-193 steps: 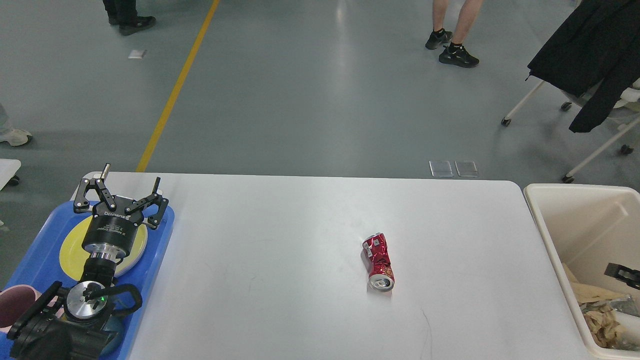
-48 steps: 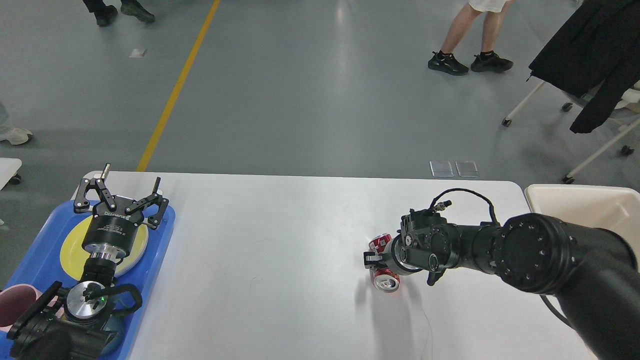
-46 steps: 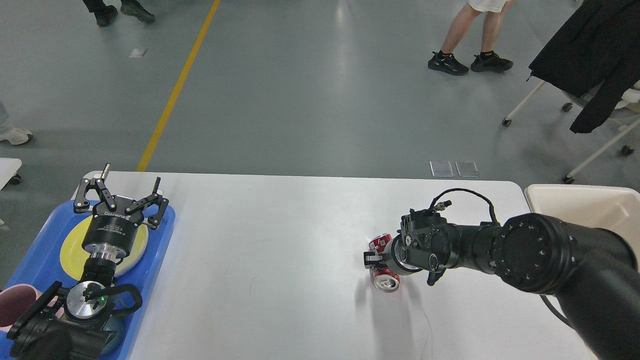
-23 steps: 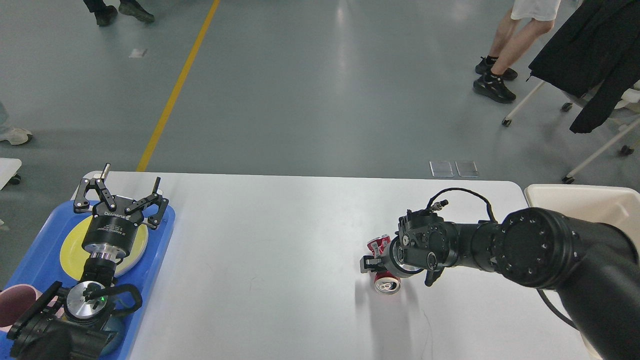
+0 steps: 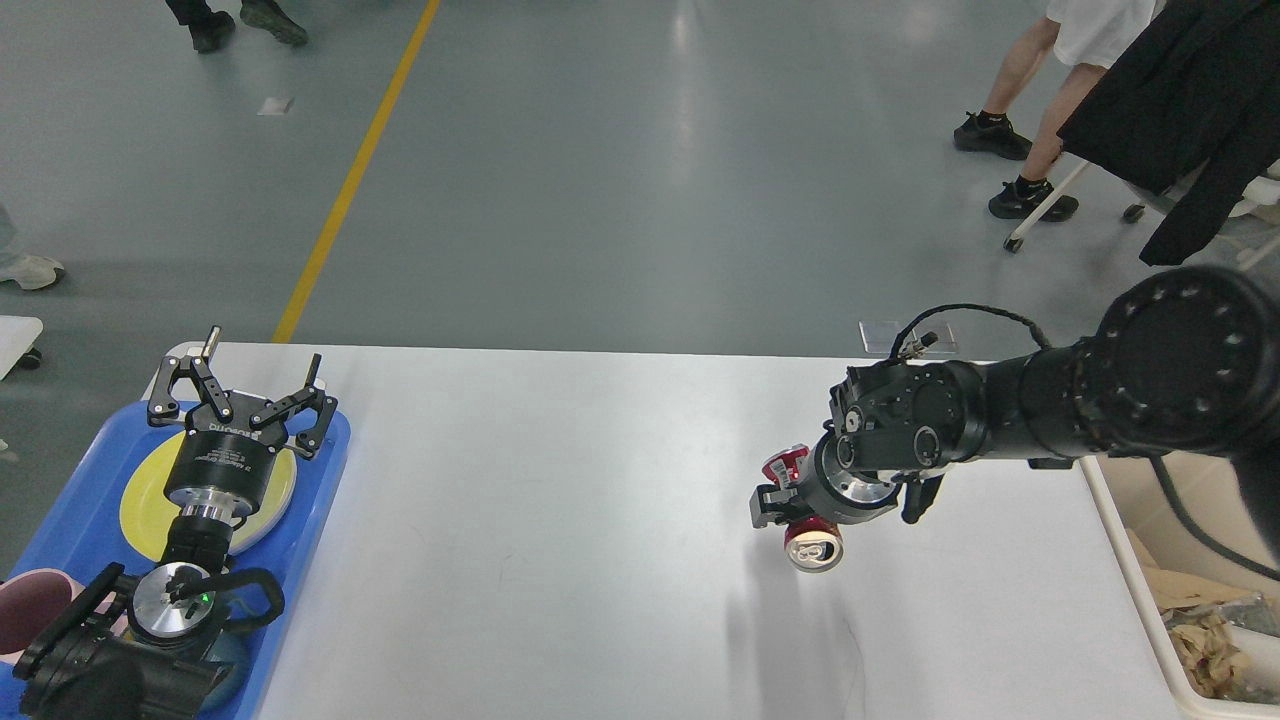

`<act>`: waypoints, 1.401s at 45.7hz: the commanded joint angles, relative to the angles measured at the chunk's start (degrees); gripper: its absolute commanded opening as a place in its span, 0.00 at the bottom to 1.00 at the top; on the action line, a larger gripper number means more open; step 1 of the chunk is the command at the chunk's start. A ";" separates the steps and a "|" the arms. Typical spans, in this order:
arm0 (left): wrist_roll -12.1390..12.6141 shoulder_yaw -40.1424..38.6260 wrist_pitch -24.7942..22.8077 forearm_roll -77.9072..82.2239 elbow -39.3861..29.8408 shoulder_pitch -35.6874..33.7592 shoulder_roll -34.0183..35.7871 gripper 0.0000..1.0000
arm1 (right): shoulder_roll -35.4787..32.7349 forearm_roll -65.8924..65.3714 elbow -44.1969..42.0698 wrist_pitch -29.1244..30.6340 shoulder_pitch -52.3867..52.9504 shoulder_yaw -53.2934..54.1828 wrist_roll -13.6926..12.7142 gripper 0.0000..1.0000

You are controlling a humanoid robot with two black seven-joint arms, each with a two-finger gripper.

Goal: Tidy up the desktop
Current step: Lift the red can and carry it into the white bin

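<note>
Head view: right gripper (image 5: 790, 505) clamps red can (image 5: 808, 540), label unreadable

A yellow plate (image 5: 145, 500) lies in the blue tray (image 5: 60, 505); crumpled paper (image 5: 1205, 640) fills the cream bin (image 5: 1125, 560).

Both arms are mostly matte black, chunky round joint housings with rings of small silver screws around the faces. The right arm (image 5: 1090, 400) has a thin black cable looping off the wrist with a little metal plug on the end, plus a shiny silver flange ring just before the right gripper (image 5: 775, 500). The left arm (image 5: 150, 610) has the same silver collar, a round silver cap with a tiny green light, and grey lettering on the black cylinder under the left gripper (image 5: 245, 385), whose black linkage fingers show silver pins.
</note>
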 commanded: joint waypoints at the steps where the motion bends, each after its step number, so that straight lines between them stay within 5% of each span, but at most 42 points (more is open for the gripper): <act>1: -0.08 0.00 0.01 0.00 -0.01 0.01 0.00 0.97 | -3.42 5.06 9.32 2.69 12.60 -5.00 0.17 0.00; 12: -0.08 0.00 0.01 0.00 0.08 0.01 0.09 0.97 | -8.96 11.22 20.84 13.68 31.15 -18.09 2.28 0.00; 21: -0.08 0.00 0.01 0.00 0.08 0.01 0.09 0.97 | -8.35 11.93 24.98 17.72 37.75 -32.16 15.37 0.00; 41: -0.08 0.00 0.10 0.00 0.08 0.01 0.00 0.97 | -15.37 11.05 23.93 10.53 33.72 -39.11 15.03 0.00; 54: -0.08 0.00 0.01 0.00 0.08 0.01 0.09 0.97 | -34.97 6.13 0.83 7.27 12.82 -36.13 13.18 0.00; 64: -0.08 0.00 0.01 0.00 0.08 0.01 0.00 0.97 | -38.76 6.04 -25.27 5.69 -19.52 -13.73 13.10 0.00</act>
